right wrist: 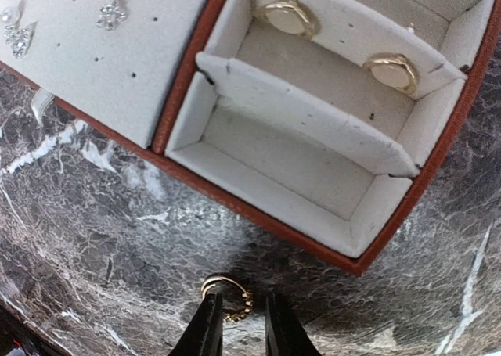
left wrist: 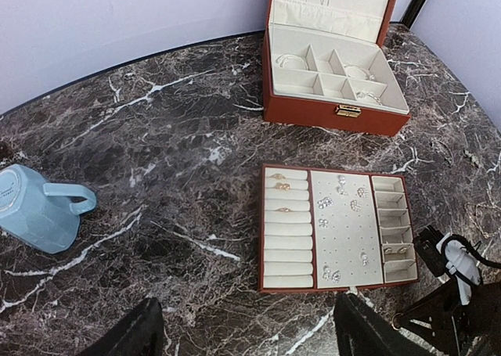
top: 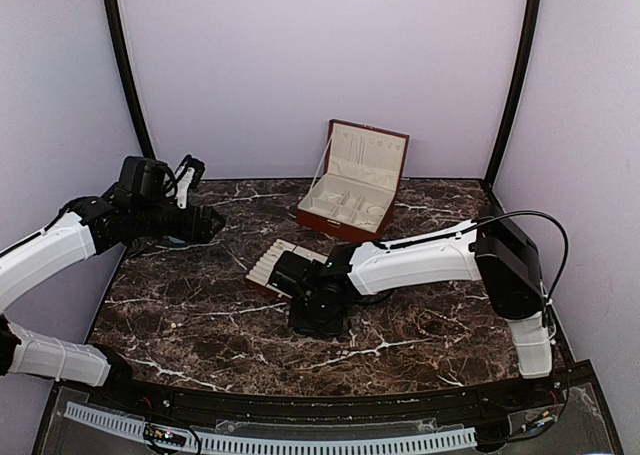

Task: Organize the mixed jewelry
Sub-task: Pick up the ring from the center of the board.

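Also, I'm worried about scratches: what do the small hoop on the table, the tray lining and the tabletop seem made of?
Small hoop: shiny gold-coloured metal, one edge beaded. Tray lining: matte cream, likely velvet or suede-like fabric; soft, faintly speckled surface. Tabletop: dark brown stone or stone-look laminate, white veining, slight sheen.

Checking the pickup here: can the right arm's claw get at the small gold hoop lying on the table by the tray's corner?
Probably yes. The right claw sits right at the hoop, which lies on the bare table just outside the tray; nothing stands between them.
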Motion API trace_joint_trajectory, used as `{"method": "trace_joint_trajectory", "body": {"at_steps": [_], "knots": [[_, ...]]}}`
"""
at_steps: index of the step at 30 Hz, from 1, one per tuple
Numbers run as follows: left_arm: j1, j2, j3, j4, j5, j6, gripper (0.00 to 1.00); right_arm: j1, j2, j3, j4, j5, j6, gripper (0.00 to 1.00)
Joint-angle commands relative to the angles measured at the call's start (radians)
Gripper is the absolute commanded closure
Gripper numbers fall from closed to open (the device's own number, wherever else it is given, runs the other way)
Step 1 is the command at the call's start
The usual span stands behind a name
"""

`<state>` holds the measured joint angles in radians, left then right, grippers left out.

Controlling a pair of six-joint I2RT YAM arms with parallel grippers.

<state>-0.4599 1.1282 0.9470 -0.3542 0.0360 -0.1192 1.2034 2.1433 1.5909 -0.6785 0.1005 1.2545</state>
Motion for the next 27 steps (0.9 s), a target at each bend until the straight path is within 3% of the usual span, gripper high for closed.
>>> {"method": "trace_joint_trajectory", "body": {"at_steps": [1,13,27], "knots": [[0.003,-0.03,-0.019,-0.01,-0.008,0.011,0.22,0.008,0.017,0.013,-0.052,-0.001,0.013,0.81],[0.003,-0.036,-0.017,-0.011,-0.016,0.014,0.22,0.004,0.062,0.065,-0.087,-0.013,-0.008,0.84],[0.003,-0.03,-0.019,-0.012,-0.024,0.019,0.21,0.002,0.096,0.169,-0.189,0.05,-0.094,1.0]]}}
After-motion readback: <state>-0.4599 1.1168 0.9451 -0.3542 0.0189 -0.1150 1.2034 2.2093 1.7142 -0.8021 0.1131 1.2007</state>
